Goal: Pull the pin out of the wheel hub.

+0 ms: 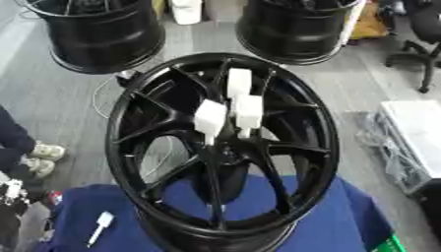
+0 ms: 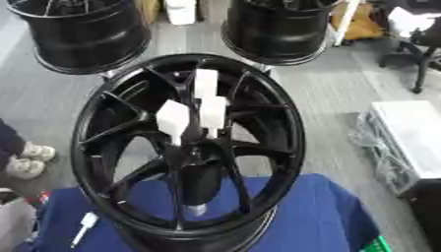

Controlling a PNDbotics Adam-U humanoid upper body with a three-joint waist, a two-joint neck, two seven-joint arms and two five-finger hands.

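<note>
Blue cloth (image 1: pixel 344 221) covers the table under a big black wheel hub (image 1: pixel 222 147). Three white pins (image 1: pixel 210 118) stick up by its middle. One more white pin (image 1: pixel 101 225) lies at seven o'clock. No robot hand shows.

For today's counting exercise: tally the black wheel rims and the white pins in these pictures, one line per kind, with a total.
Black wheel rims: 3, the near rim on the blue cloth and two behind.
White pins: 4, three standing in the hub and one lying on the cloth.
Total: 7.
</note>
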